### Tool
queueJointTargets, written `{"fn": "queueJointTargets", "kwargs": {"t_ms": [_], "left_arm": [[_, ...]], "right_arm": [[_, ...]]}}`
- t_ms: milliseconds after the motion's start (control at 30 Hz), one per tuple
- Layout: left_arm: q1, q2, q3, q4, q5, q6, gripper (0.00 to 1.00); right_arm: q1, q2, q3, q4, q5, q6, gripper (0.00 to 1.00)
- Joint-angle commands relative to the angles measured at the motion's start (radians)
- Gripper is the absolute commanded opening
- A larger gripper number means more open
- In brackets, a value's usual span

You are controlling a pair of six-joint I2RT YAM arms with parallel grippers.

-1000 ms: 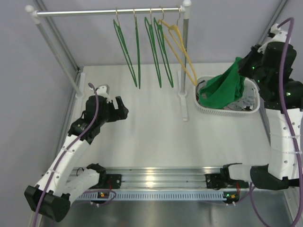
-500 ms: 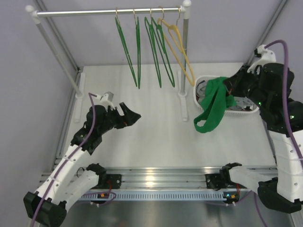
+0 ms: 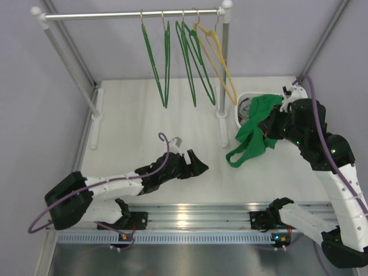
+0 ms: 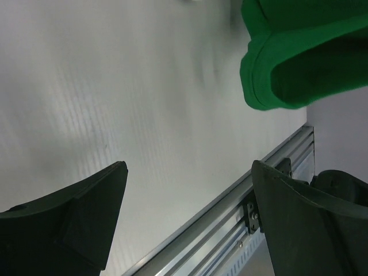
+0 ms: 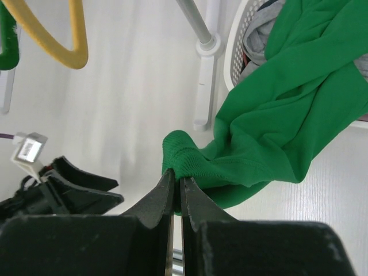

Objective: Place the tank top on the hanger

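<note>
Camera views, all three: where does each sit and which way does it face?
Top external: above and behind, looking down on the white table; both arms show.
Left wrist: low over the table, facing the bright green fabric tank top; the open left gripper shows.
Right wrist: looks down past the right gripper, shut on the tank top.
Shared: the tank top.

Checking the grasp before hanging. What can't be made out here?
Right wrist view: the right gripper pinches a bunched fold of the tank top; strap or hem, cannot tell.
Top view: fabric and the right arm hide that grip.
Left wrist view: the top and right edges cut off the tank top; only one hemmed loop shows.
Top view: tank top and right arm cover most of the basket; contents mostly hidden.
</note>
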State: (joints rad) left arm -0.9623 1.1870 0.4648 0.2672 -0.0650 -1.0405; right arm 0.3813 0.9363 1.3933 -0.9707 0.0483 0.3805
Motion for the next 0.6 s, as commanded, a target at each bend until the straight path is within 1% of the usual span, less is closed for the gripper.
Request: {"fn": "queueJointTargets", "kwargs": {"t_ms": [0,33,67,100,300,467,567], "left_arm": [[-0.049,0.173,0.089,0.311,-0.102,-0.061,0.94],[-0.055,0.21,0.104,0.337,-0.105,-0.067,0.93],[-0.064,0.241,0.118,0.404,-0.107,-0.072,0.93],[-0.065,0.302,0.139,0.435,-0.105,-0.076,0.93],[-0.072,0.469,0.241,0.576,-0.068,-0.105,0.91],[-0.098,0.568,0.334,0.566,-0.039,-0.108,0.88],[-0.108,0.6,0.379,0.527,-0.036,-0.108,0.86]], "right_arm": [[0.014,-0.037,0.007,0.058,0.001,-0.002,0.0],[0.014,-0.037,0.007,0.055,-0.001,-0.003,0.0],[0.014,-0.042,0.006,0.052,-0.002,-0.008,0.0],[0.013,-0.042,0.006,0.046,-0.002,-0.008,0.0],[0.014,-0.067,0.0,0.02,0.021,-0.022,0.0],[0.014,-0.077,-0.011,0.02,0.027,-0.022,0.0],[0.013,-0.074,-0.01,0.018,0.028,-0.022,0.0]]}}
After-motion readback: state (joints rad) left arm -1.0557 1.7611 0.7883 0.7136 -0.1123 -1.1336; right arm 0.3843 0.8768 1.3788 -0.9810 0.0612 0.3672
